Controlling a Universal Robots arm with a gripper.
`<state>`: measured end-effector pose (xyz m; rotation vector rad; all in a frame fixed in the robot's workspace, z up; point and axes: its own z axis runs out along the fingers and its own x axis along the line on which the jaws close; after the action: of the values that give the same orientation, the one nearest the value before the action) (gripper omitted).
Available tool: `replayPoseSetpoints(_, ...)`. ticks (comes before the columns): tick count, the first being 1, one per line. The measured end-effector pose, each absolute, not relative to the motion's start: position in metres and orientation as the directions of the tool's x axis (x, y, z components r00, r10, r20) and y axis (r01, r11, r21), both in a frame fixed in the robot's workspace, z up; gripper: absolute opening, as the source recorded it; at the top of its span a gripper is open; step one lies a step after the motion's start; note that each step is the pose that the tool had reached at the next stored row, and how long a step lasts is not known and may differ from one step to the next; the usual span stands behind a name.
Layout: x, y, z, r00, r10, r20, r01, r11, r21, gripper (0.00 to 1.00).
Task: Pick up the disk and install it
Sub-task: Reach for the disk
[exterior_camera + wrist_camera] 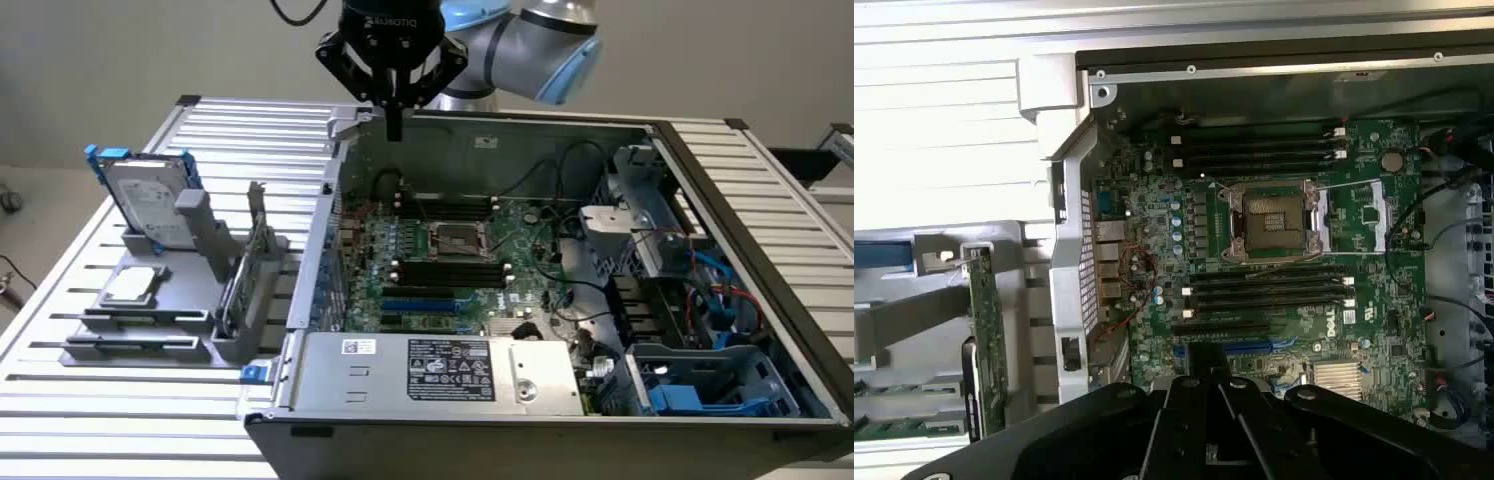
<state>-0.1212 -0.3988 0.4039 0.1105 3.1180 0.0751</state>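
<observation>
Noted gripper with fingers pressed together, holding nothing, hanging over the open computer case at its far corner on the exterior view's left. Found disk well apart from it, further to the exterior view's left and lower, standing on edge in a grey fixture near that edge of the bench. Long axis near upright, leaning slightly; blue rails along the narrow sides; broad face toward the bench's near edge. Judged: pick-up not yet begun.
</observation>
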Motion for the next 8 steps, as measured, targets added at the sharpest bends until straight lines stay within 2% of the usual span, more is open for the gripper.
replayPoseSetpoints(8, -0.1212, -0.3988, 0.4041, -0.997, 0.071, -0.019, 0.07, 0.996, 0.049, 0.11)
